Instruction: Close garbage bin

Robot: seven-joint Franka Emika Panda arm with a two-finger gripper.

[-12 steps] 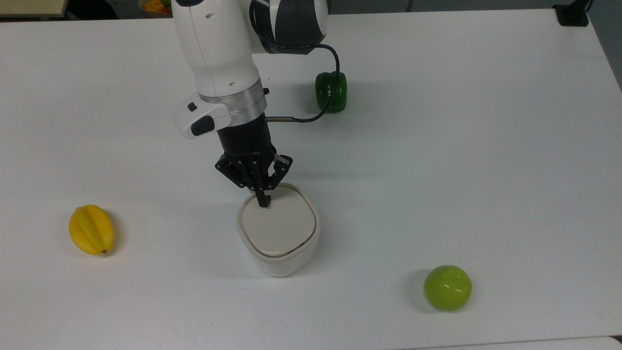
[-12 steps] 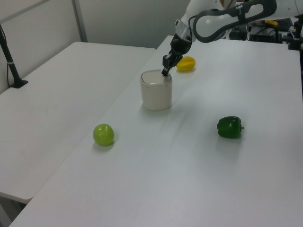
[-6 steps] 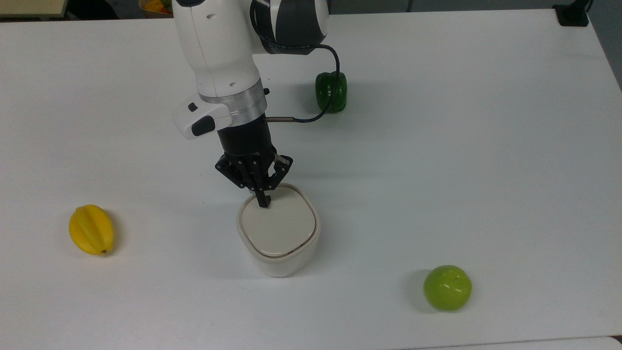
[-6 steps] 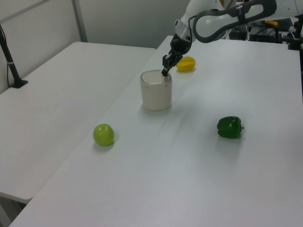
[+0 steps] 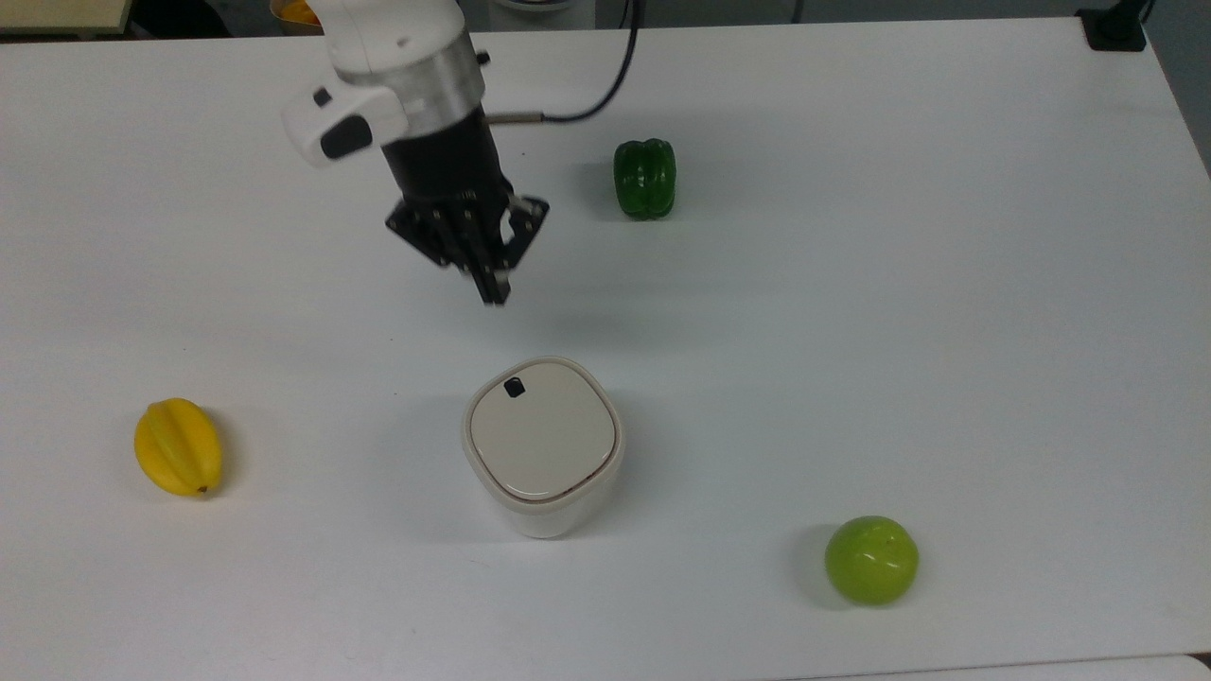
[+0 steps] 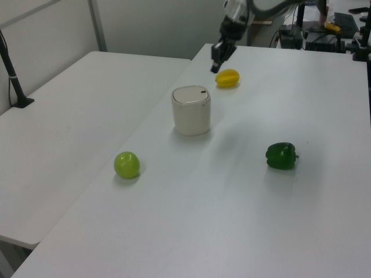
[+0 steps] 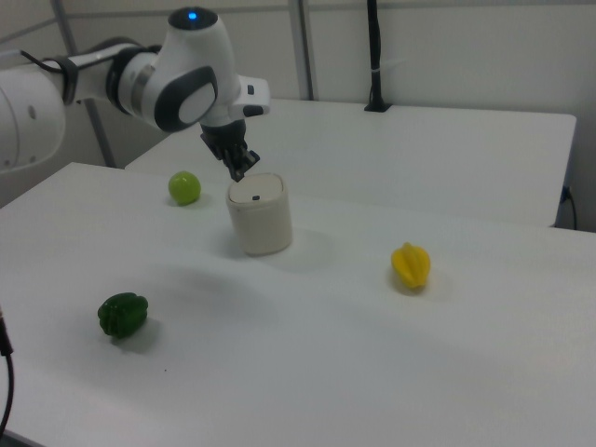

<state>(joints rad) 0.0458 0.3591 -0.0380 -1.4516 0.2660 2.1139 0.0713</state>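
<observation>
The garbage bin (image 5: 542, 452) (image 6: 191, 110) (image 7: 260, 215) is a small white rounded-square pot standing mid-table. Its beige lid lies flat and closed, with a small black latch (image 5: 514, 387) near the lid's far edge in the top view. My gripper (image 5: 493, 288) (image 6: 214, 68) (image 7: 239, 171) hangs in the air above and behind the bin, well clear of the lid, pointing down. Its two black fingers are pressed together with nothing between them.
A yellow starfruit (image 5: 178, 446) lies at the top view's left, a green bell pepper (image 5: 644, 178) behind the bin, and a green apple (image 5: 871, 559) at the front right. A black cable runs from the wrist. White table (image 5: 946, 284) surface surrounds the bin.
The gripper lifted off the bin lid, where its fingertips pressed near the latch, and rose up and back toward the top view's upper left. The latch is now uncovered.
</observation>
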